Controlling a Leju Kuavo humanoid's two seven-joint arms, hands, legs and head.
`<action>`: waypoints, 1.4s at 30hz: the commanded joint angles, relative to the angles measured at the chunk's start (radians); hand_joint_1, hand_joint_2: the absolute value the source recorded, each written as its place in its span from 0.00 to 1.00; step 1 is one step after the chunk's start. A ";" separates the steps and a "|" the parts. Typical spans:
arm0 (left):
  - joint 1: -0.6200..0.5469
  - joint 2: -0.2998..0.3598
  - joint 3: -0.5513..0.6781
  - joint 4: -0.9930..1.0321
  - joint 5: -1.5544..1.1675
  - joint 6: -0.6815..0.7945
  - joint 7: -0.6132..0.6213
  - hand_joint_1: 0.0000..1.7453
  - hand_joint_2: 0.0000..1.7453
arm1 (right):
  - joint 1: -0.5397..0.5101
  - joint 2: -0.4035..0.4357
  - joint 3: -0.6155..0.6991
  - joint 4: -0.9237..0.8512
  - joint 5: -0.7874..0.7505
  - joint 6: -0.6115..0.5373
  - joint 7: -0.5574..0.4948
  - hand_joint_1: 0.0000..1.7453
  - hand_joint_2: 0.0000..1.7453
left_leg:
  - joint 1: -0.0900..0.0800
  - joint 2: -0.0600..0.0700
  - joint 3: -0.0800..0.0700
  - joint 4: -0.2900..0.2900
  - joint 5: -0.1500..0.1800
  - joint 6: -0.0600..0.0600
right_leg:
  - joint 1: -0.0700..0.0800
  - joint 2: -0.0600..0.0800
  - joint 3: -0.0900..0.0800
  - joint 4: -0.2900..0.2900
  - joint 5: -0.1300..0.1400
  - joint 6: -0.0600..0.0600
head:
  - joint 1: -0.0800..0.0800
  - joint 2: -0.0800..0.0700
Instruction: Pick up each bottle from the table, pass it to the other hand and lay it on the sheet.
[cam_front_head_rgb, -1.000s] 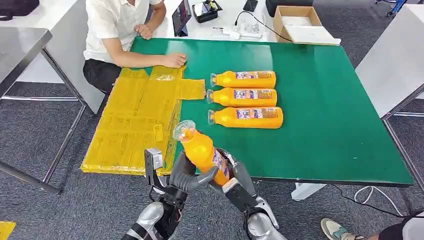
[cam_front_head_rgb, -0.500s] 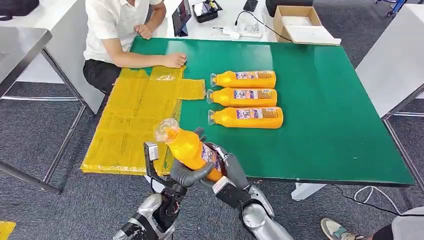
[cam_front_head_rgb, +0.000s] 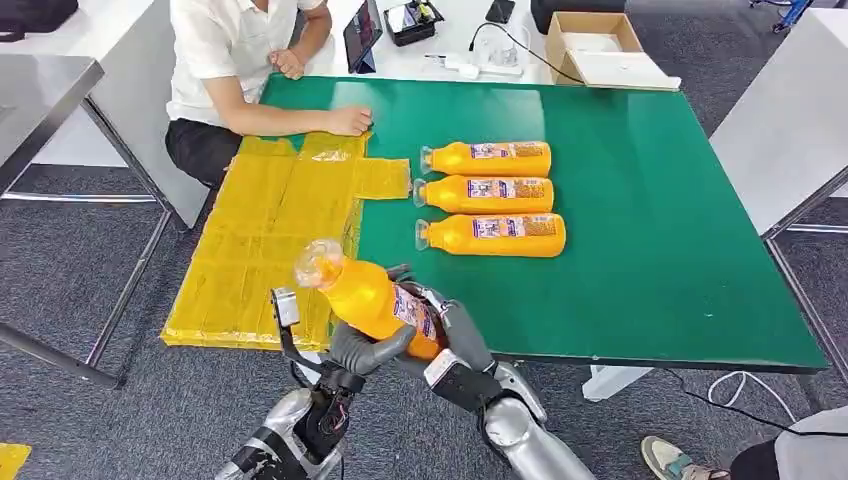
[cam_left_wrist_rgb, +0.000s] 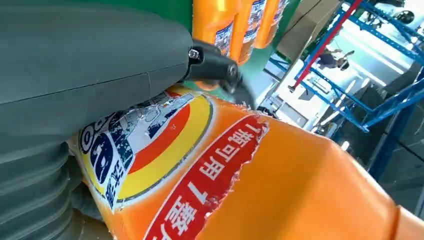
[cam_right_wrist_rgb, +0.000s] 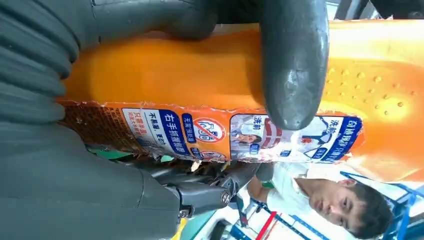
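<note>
An orange bottle (cam_front_head_rgb: 372, 298) is held in the air above the near edge of the desk (cam_front_head_rgb: 650, 250), tilted with its clear cap toward the yellow sheet (cam_front_head_rgb: 260, 240). Both robot hands are on it: the left robot hand (cam_front_head_rgb: 362, 347) wraps its fingers under the body, and the right robot hand (cam_front_head_rgb: 445, 325) clasps the label end from the other side. Three more orange bottles (cam_front_head_rgb: 490, 195) lie side by side on the green desk, just right of the sheet. A person (cam_front_head_rgb: 230, 60) sits at the far corner with one hand (cam_front_head_rgb: 350, 120) resting on the sheet.
</note>
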 joint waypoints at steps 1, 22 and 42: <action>-0.020 0.013 0.037 -0.094 0.009 0.006 -0.021 1.00 1.00 | 0.004 -0.008 0.071 0.108 0.048 -0.004 0.024 0.73 1.00 | 0.001 -0.001 0.002 0.000 -0.001 -0.001 | 0.001 -0.001 0.003 0.000 -0.001 -0.002 | 0.000 0.000; -0.048 0.010 0.112 -0.070 -0.238 0.544 -0.021 1.00 1.00 | 0.104 -0.025 0.159 -0.009 0.294 -0.355 0.158 0.00 0.00 | 0.001 -0.002 0.002 0.000 -0.001 -0.001 | 0.001 -0.002 0.003 -0.001 -0.001 -0.002 | 0.000 0.000; -0.124 -0.058 0.458 0.065 -1.331 1.026 -0.128 1.00 1.00 | 0.073 -0.012 0.204 -0.036 0.338 -0.389 0.149 0.00 0.00 | 0.001 0.002 0.003 0.000 -0.001 -0.001 | 0.001 0.002 0.003 0.000 0.000 -0.002 | 0.000 0.000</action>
